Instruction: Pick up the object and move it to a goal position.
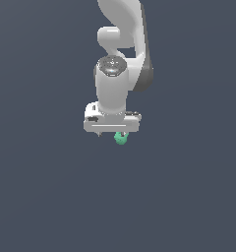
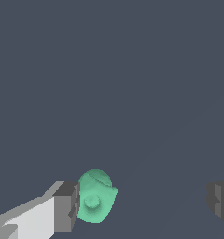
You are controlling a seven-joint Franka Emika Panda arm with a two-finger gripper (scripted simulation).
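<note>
Gripper (image 2: 144, 203) spread wide, holding nothing. Mint-green object (image 2: 96, 197) off-centre between fingers, hard against one pad (image 2: 67, 207), far pad well apart. Needs sideways recentring before closing.

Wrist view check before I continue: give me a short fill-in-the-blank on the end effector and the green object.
1. In the wrist view, the end effector is ____, with a wide gap between its fingers.
2. The object is coloured mint-____.
3. The object sits close beside ____ of the two fingers, far from the other.
4. In the exterior view, the object shows just ____ the end effector's white body.

Missing words: open; green; one; below
</note>
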